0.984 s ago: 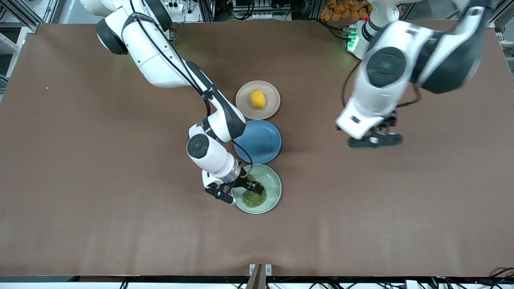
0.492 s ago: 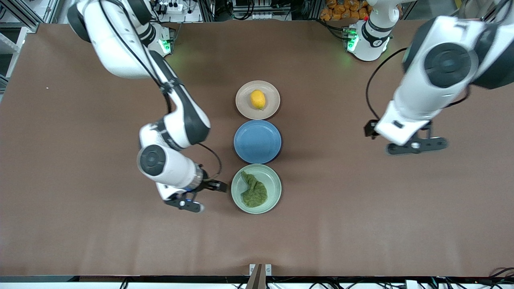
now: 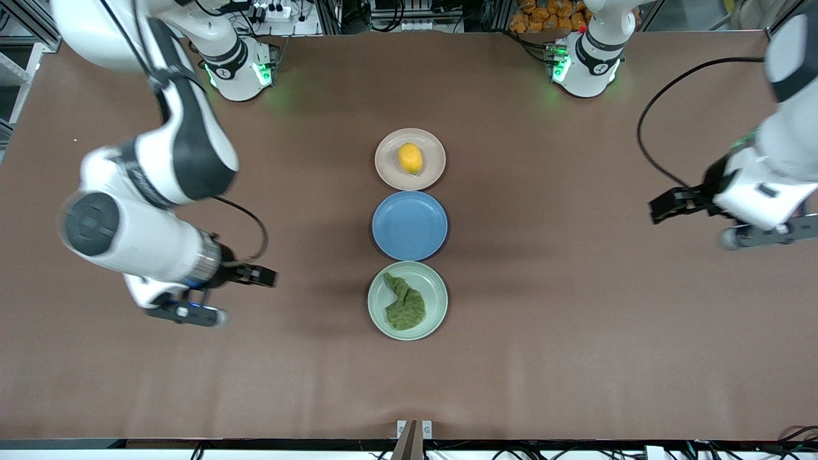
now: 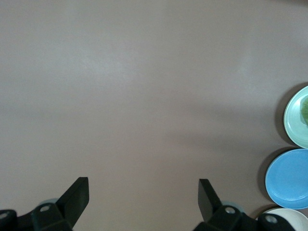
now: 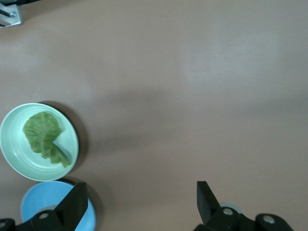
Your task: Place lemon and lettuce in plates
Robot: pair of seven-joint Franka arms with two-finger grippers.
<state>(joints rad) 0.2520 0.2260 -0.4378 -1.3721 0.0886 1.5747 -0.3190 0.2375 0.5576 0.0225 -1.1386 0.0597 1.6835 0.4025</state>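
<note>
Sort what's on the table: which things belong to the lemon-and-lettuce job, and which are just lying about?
Job: lemon on beige plate; lettuce on green plate.
Lying about: blue plate, bare, between the other two.

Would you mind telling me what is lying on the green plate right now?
The lettuce lies alone on the green plate, crumpled, with bare plate around it. Whatever is beneath the leaf is covered. Neither gripper is over the plate.

Matt brown tabletop [image 3: 575,332]; wrinkly lettuce [image 3: 404,306]; glossy arm shells.
</note>
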